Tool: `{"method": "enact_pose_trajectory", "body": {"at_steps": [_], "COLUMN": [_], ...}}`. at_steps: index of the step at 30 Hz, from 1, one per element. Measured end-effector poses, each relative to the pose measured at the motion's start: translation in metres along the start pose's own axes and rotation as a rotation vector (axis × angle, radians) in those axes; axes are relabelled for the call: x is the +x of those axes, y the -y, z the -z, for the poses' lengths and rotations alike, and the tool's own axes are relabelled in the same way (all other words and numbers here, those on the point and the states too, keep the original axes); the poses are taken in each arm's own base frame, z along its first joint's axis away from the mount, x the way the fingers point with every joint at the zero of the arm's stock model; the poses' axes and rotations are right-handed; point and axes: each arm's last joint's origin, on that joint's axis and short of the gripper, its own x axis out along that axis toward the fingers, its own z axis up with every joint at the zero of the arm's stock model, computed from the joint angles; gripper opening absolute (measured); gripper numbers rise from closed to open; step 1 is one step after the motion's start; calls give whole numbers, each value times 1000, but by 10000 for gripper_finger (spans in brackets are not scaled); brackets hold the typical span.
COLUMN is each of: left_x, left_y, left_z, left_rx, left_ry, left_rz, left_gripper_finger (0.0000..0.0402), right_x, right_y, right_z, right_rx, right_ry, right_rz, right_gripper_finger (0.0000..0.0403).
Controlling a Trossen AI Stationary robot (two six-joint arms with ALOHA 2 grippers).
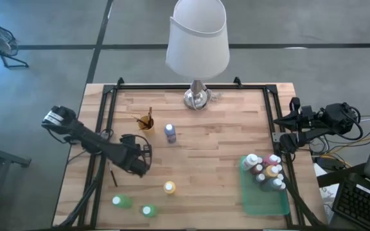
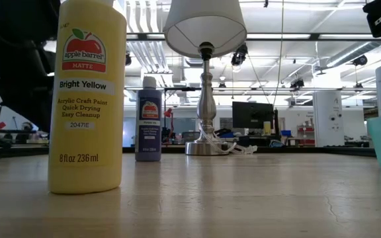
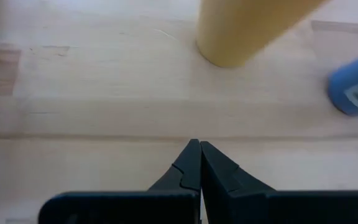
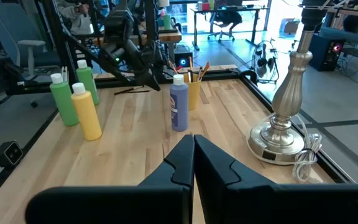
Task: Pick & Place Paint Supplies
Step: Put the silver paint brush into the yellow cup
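Wooden table [image 1: 204, 154]: yellow bottle [image 1: 169, 187] and two green bottles [image 1: 118, 201] near front edge; left gripper [image 1: 140, 168] low just beside, fingers together, empty. Blue bottle [image 1: 170, 133] mid-table; more bottles in green tray [image 1: 262, 199]. Right gripper [image 4: 193, 144] pinched shut, empty, at right edge. Lamp [image 1: 196, 96] at back.

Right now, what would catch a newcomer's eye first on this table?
Probably the tall lamp with its white shade, standing at the table's far edge. Next, the cluster of paint bottles packed into the green tray near the right corner, while a yellow bottle and two green bottles stand loose on the left.
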Motion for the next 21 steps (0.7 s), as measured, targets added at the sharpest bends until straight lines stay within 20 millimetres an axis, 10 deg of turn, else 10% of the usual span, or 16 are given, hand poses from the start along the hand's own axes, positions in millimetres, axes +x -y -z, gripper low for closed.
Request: {"method": "enact_pose_trajectory", "body": {"at_steps": [11,21], "left_x": [-27,-62], "left_y": [6,24], "left_z": [-3,-31], "left_rx": [21,139], "left_ry": [77,497], "left_rz": [66,365], "left_gripper_finger": [0,0], "right_x": [0,0], "right_y": [0,0], "right_z": [0,0], "right_rx": [0,0], "right_ry": [0,0], "right_rz": [0,-1], "right_gripper_finger": [8,8]}}
